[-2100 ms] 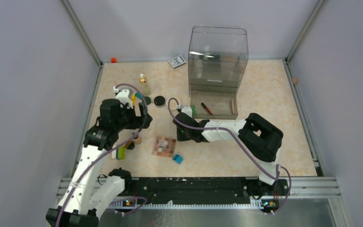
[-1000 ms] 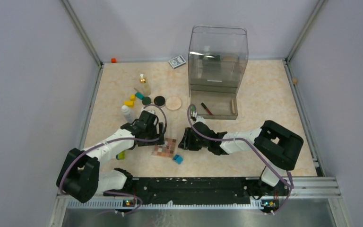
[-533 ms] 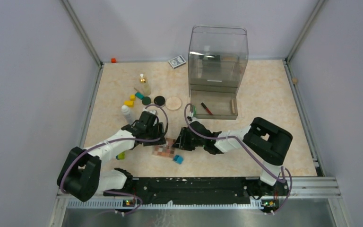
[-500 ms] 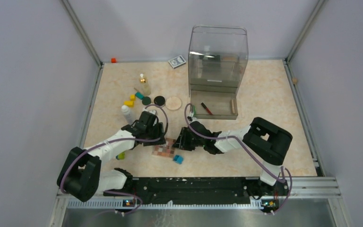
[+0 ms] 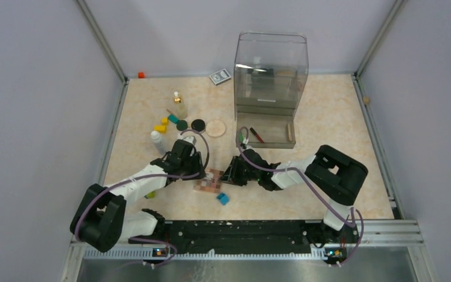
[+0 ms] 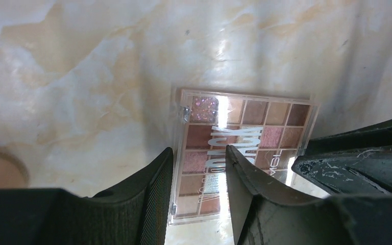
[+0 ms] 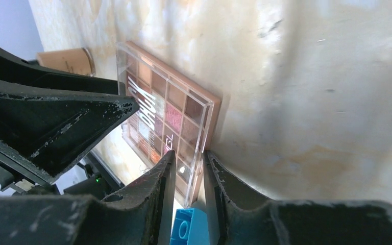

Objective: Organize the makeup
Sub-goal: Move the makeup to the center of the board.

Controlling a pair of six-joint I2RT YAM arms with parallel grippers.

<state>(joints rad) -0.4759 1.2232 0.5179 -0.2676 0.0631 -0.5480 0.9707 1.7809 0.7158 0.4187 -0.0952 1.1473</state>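
The pinkish checkered palette (image 5: 209,181) lies at the front centre between both grippers. My left gripper (image 5: 198,171) hangs open over its left part, one finger at the palette's (image 6: 245,127) left edge and the other above its middle. My right gripper (image 5: 229,175) is open a narrow way astride the palette's (image 7: 171,109) right edge; one fingertip (image 7: 210,162) meets the base, and a slight gap shows at the clear lid. A tan tube (image 7: 66,61) lies past the palette. The gold-capped bottle (image 5: 179,106), white bottle (image 5: 157,140), black compact (image 5: 198,124) and beige disc (image 5: 215,128) stand behind the left arm.
A blue cube (image 5: 222,198) sits just in front of the palette, right under my right fingers in the wrist view (image 7: 194,227). A clear organizer box (image 5: 270,59) with a front tray holding a pencil stands at the back. Yellow blocks (image 5: 162,126) and a grey card box (image 5: 219,77) lie behind.
Both arms have come to the palette from either side. The left jaws have narrowed, the right have opened a little. The palette has shifted slightly to the right.
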